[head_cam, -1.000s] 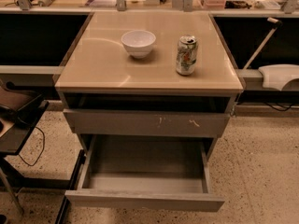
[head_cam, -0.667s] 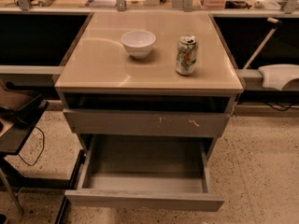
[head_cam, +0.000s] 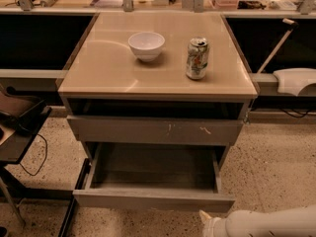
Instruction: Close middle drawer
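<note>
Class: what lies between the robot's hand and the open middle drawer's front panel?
Only a short stretch of speckled floor. The camera view shows the hand at the bottom edge, right of centre, just in front of the middle drawer.

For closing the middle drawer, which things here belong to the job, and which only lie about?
Job: middle drawer, pulled open; gripper, at the bottom right, in front of it.
Lying about: white bowl and drink can, both on the cabinet top; scratched drawer front above.
</note>
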Available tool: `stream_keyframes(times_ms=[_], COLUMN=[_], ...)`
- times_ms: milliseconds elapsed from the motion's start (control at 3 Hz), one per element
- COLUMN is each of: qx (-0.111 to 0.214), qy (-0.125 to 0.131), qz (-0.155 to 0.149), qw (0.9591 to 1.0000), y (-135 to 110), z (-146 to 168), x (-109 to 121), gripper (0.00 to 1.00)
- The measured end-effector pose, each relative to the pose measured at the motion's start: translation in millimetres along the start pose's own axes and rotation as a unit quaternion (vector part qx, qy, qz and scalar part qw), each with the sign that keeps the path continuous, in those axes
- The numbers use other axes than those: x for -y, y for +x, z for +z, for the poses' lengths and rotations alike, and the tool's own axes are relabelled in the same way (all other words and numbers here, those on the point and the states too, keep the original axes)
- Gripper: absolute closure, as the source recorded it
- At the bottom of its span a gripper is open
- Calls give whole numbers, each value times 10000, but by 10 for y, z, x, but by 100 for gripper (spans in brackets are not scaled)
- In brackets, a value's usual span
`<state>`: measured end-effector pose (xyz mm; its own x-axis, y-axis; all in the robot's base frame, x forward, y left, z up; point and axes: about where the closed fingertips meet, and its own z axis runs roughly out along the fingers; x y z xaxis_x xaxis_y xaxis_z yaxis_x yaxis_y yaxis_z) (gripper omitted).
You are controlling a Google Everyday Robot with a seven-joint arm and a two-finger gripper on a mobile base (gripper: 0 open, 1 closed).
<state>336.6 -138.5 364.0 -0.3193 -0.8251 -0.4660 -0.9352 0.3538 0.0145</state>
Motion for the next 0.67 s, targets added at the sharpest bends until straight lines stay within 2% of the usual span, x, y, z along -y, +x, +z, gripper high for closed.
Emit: stream_keyframes(times_ms=[333, 667], qx=[2, -79], qy=[10, -60], qz=[7, 42], qw=[10000, 9999], y=[1, -44], z=[-1, 72], x=[13, 345], gripper=[0, 0])
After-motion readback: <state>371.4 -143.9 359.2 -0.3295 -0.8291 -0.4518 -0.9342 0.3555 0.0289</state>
